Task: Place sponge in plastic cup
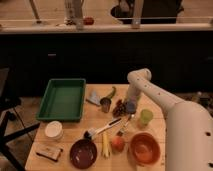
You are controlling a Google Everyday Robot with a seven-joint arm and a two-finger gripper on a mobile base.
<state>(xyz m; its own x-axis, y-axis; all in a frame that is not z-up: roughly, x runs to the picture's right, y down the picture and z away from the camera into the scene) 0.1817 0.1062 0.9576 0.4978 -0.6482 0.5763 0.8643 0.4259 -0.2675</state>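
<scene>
**A:** Gripper status?

**B:** My gripper (130,102) is low over the table (75,129), right on the sponge (131,107). Can't tell whether it's clamped or spread. Sponge is just beside the cup (145,116), which stands upright.

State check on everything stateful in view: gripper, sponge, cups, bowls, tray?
gripper: low over the table, at the sponge, beside the plastic cup
sponge: at the gripper's tip, not in the cup
plastic cup: upright, no sponge in it
metal cup: upright
green tray: empty
orange bowl: upright, looks empty
dark bowl: upright, looks empty
white bowl: upright
</scene>
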